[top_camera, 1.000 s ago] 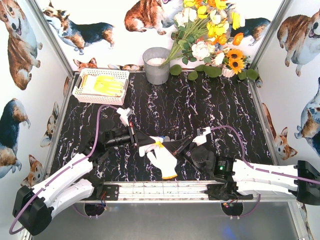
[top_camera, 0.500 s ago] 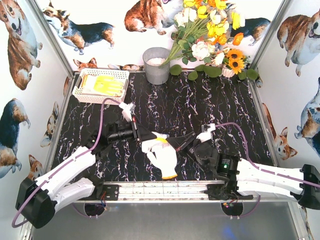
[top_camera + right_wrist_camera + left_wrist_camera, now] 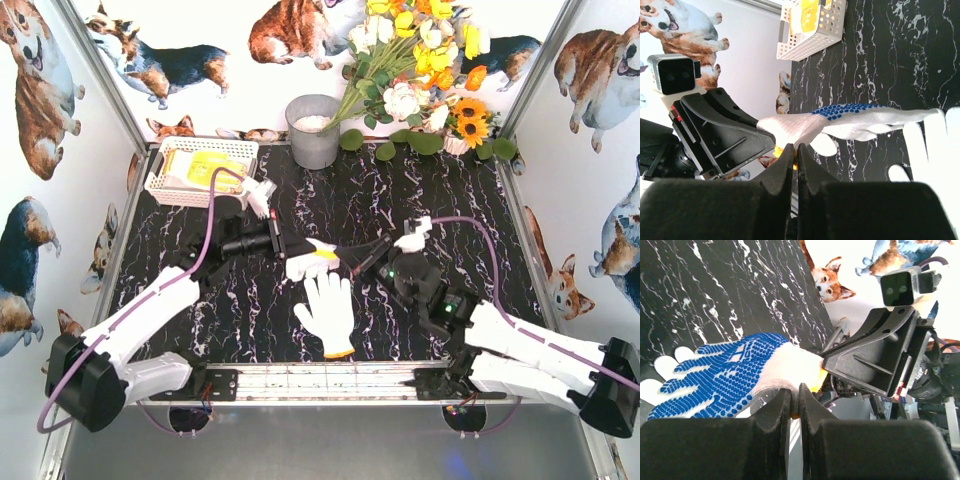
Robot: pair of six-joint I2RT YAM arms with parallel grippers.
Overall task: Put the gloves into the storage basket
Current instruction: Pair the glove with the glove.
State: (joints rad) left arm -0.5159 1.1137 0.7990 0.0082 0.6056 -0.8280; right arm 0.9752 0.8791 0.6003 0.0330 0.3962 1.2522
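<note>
Top external view: the left tool (image 3: pixel 297 258) and the right tool (image 3: pixel 350 265) meet tip to tip above the black marbled counter (image 3: pixel 450 210), well apart from the storage basket (image 3: pixel 160 185), nearer the arm bases than it is and off to its right. Between the tips hangs a blue-dotted glove (image 3: pixel 308 267). Both tools have their jaws pressed together and pinch its yellow-trimmed cuff, one from each side.

In the left wrist view the glove's blue-dotted palm faces the camera. Its long axis runs from the clamped cuff out to the fingers at the picture's left edge. In the right wrist view the same glove shows edge-on, stretching from the cuff at the tool tips out to the picture's right, with the dots along its upper face. How steeply it hangs toward the counter cannot be told.

A white glove (image 3: pixel 328 312) lies flat on the counter just on the arm-base side of the held one, also well apart from the storage basket. Its long axis runs near to far, with the orange cuff toward the arm bases and the fingers pointing away from them, leaning slightly toward the basket's side.

Yellow gloves (image 3: pixel 215 168) lie inside the storage basket.
</note>
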